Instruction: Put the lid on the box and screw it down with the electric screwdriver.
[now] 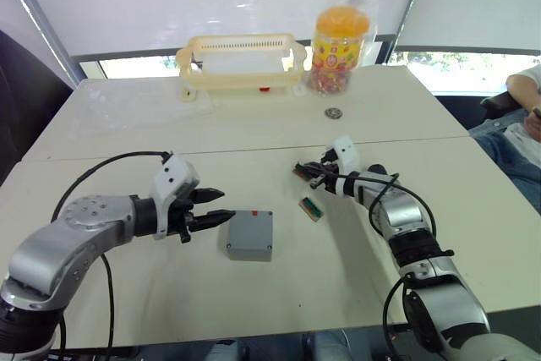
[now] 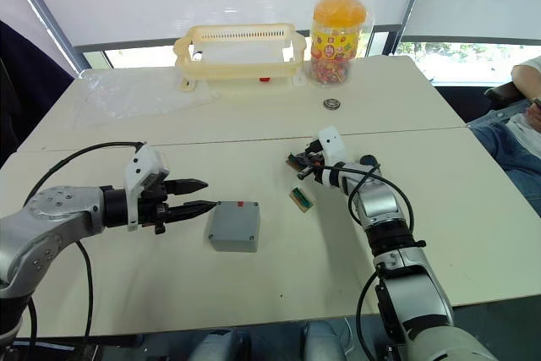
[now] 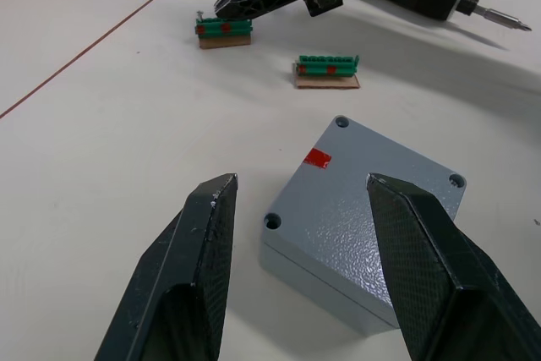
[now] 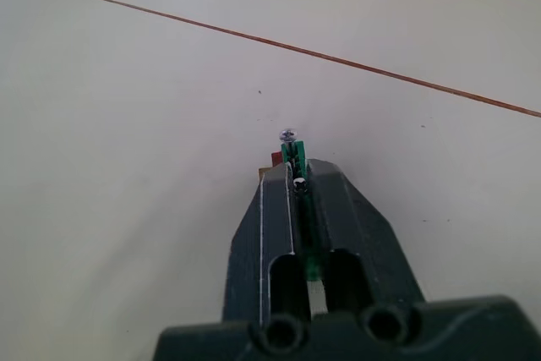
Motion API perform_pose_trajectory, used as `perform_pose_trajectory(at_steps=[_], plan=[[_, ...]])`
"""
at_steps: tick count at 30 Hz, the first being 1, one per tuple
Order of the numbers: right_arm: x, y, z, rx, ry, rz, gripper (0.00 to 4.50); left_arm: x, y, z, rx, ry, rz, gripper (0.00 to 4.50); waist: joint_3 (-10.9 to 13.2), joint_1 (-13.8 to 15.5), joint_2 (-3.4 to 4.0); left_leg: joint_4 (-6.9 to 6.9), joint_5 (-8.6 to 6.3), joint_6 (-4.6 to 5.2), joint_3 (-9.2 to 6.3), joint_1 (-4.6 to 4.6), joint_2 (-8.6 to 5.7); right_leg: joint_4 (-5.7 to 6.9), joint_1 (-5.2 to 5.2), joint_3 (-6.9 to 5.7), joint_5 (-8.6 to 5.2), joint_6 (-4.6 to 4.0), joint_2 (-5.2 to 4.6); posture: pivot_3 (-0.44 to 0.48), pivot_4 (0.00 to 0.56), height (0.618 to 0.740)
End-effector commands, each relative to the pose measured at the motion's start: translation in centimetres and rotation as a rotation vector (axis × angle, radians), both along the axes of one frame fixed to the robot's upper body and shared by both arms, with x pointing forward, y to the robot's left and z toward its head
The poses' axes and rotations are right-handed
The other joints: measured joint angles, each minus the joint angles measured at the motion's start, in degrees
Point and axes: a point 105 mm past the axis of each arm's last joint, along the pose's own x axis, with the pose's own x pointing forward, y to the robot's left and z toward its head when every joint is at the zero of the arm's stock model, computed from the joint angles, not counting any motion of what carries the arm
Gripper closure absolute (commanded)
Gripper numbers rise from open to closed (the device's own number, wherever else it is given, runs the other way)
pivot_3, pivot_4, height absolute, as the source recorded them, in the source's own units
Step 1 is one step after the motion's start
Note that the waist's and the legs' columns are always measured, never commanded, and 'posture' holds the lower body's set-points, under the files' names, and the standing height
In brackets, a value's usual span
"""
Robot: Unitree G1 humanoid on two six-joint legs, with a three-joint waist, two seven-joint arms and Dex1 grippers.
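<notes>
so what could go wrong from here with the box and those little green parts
The right gripper is closing on a small screw standing in a green block, and the screw could twist or slip out. The left gripper is open right beside the box, whose lid already seems on; a careless closing could nudge the box sideways. A second green block lies loose near the box and might get knocked.

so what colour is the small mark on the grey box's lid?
Red, a small rectangular mark near one edge of the square grey plastic box; clearest in the left wrist view.
</notes>
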Motion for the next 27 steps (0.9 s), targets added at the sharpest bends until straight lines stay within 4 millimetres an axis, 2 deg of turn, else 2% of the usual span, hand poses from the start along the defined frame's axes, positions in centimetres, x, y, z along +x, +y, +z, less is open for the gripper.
perform_pose_trajectory(at_steps=[1, 16, 19, 21, 23, 25, 27], plan=[[-0.1, 0.4, 1.4, 0.021, -0.045, 0.014, 4.46, -0.1, -0.3, 0.6, -0.001, -0.036, -0.018, 2.03, 0.00, 0.01, 0.00, 0.00, 0.00, 0.00, 0.00, 0.00, 0.00, 0.00, 0.00, 0.00, 0.00, 0.00, 0.00, 0.000, 0.150, 0.740], [-0.4, -0.1, 4.0, 0.058, -0.105, -0.003, 4.46, -0.1, -0.5, 0.5, -0.005, -0.034, -0.032, 2.03, 0.00, 0.05, 0.00, 0.00, 0.00, 0.00, 0.00, 0.00, 0.00, 0.00, 0.00, 0.00, 0.00, 0.00, 0.00, 0.000, 0.150, 0.740], [-1.0, -0.2, 5.6, 0.073, -0.157, 0.010, 4.46, -0.3, -0.6, 0.5, -0.004, -0.031, -0.043, 2.03, 0.00, 0.06, 0.00, 0.00, 0.00, 0.00, 0.00, 0.00, 0.00, 0.00, 0.00, 0.00, 0.00, 0.00, 0.00, 0.000, 0.150, 0.740], [-2.6, 0.5, 7.5, 0.084, -0.214, 0.086, 4.46, -0.6, -0.5, 0.6, 0.006, -0.025, -0.056, 2.03, 0.00, 0.16, 0.00, 0.00, 0.00, 0.00, 0.00, 0.00, 0.01, 0.00, -0.02, 0.01, 0.00, 0.00, 0.00, 0.000, 0.150, 0.740], [-5.0, 1.7, 8.9, 0.090, -0.246, 0.211, 4.46, -1.0, -0.2, 0.5, 0.034, -0.011, -0.076, 2.03, 0.00, 0.18, 0.00, 0.00, 0.00, 0.00, 0.00, -0.03, 0.02, 0.00, -0.03, 0.00, 0.00, 0.00, 0.00, 0.000, 0.150, 0.740], [-7.3, 2.8, 9.0, 0.075, -0.242, 0.311, 4.46, -1.5, 0.3, -0.1, 0.090, -0.005, -0.094, 2.03, 0.00, 0.09, 0.00, 0.00, -0.01, 0.02, -0.01, -0.05, 0.03, 0.01, -0.05, 0.00, 0.00, 0.00, 0.00, 0.000, 0.150, 0.740], [-9.6, 3.9, 8.3, 0.042, -0.214, 0.400, 4.46, -1.8, 0.7, -0.3, 0.116, 0.005, -0.105, 2.03, 0.00, 0.11, 0.00, 0.00, -0.02, 0.03, 0.00, -0.04, 0.05, 0.01, -0.04, 0.00, 0.00, 0.00, 0.01, 0.000, 0.150, 0.740]])
